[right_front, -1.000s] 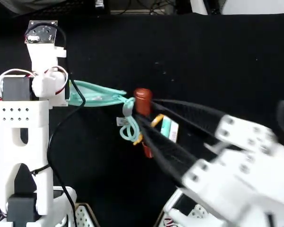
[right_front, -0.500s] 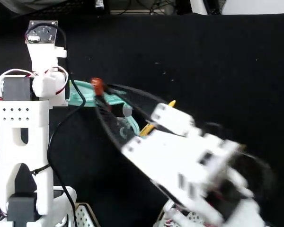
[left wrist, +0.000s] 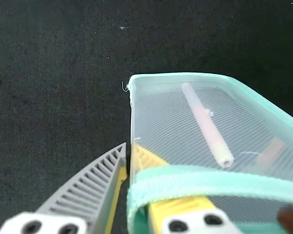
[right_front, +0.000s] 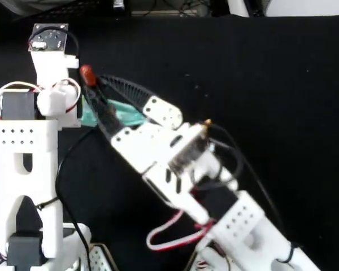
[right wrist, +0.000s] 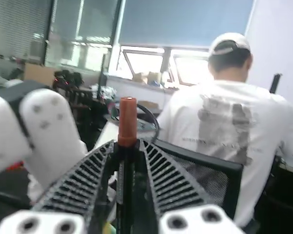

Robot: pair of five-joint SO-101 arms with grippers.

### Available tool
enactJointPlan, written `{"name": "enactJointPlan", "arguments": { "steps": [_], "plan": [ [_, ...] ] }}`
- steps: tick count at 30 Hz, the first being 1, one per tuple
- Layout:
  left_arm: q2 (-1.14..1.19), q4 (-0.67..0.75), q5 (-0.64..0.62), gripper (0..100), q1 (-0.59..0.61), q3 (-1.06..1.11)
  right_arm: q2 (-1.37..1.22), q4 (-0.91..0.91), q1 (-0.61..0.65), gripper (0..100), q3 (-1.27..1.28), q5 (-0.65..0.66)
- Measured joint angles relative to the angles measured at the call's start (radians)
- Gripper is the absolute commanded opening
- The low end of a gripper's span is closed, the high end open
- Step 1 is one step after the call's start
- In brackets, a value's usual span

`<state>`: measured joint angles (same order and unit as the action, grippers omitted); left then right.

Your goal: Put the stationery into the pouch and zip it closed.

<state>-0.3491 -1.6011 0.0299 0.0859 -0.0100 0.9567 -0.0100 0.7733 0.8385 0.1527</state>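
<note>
Risk starts at the right claw (right wrist: pixel 128 146), closed on a dark marker with a red cap (right wrist: pixel 127 117) that stands upright in it, close to the white left arm (right_front: pixel 51 68): we judge it may knock that arm, or slide in the grip, before it tilts down to the mouth. The left claw (left wrist: pixel 128 163) pinches the wall of the translucent mint-green mesh pouch (left wrist: pixel 185 122), just beside the left arm; inside we see one white pen (left wrist: pixel 207 126) and a blurred tan thing (left wrist: pixel 271 152).

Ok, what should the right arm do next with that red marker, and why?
Probably tilt the right gripper downward and lower the red marker toward the pouch: the marker is clamped but points up at the room, not into the pouch, whose rim the left gripper grips.
</note>
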Motion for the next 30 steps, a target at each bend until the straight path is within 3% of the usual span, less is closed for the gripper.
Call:
{"name": "enactJointPlan", "arguments": {
  "steps": [9,13,15,21,25,30],
  "plan": [
    [0.000,0.000,0.000,3,0.000,0.000,-0.012,0.006,-0.025,1.8,0.146,0.000],
    [0.000,0.000,0.000,3,0.000,0.000,0.015,-0.008,-0.025,15.2,0.170,0.002],
    [0.000,0.000,0.000,3,0.000,0.000,0.037,-0.078,-0.025,19.1,0.160,0.000],
    [0.000,0.000,0.000,3,0.000,0.000,0.068,-0.489,-0.025,19.1,-0.086,0.000],
    [0.002,0.000,0.000,3,0.000,0.000,0.072,-0.672,-0.025,19.1,-0.242,0.000],
    [0.002,0.000,0.000,3,0.000,0.000,0.075,-0.796,-0.152,10.2,-0.351,0.000]
  ]
}}
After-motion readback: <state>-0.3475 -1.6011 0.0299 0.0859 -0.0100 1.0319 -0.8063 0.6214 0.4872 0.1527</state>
